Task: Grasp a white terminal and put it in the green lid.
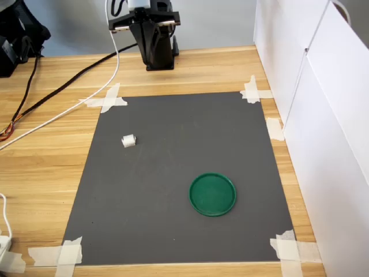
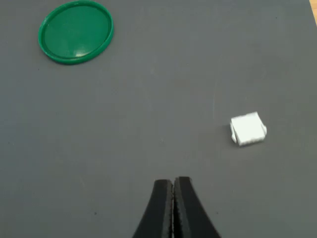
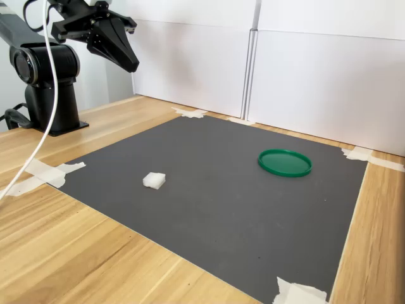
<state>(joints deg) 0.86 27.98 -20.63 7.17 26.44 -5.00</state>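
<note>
Landmark: dark grey mat point(image 1: 179, 173), taped at its corners onto the wooden table point(image 1: 40, 173); I place everything against it.

Risk one: white terminal point(image 2: 247, 129) is tiny and light; if I bring one finger down on it before the other, I judge it will skid across the mat rather than seat between the pads.

Risk two: my fingertips point(image 2: 173, 191) are pressed together, so unless I open them before descending I will push the piece instead of straddling it.

Risk three: green lid point(image 3: 285, 162) has only a low rim; released from too high, the piece may bounce out.

Arm pose: I have the arm raised high above the mat's far edge, as the first exterior view shows it, near the base, wrist tilted down toward the mat.

Gripper point(image 2: 173, 193): jaws closed, nothing between them.

Terminal location: on the mat, toward the first exterior view's left point(image 1: 128, 140), untouched.

Lid location: on the mat, well apart from the terminal, nearer the white wall panels point(image 3: 316, 69); nothing in it.
</note>
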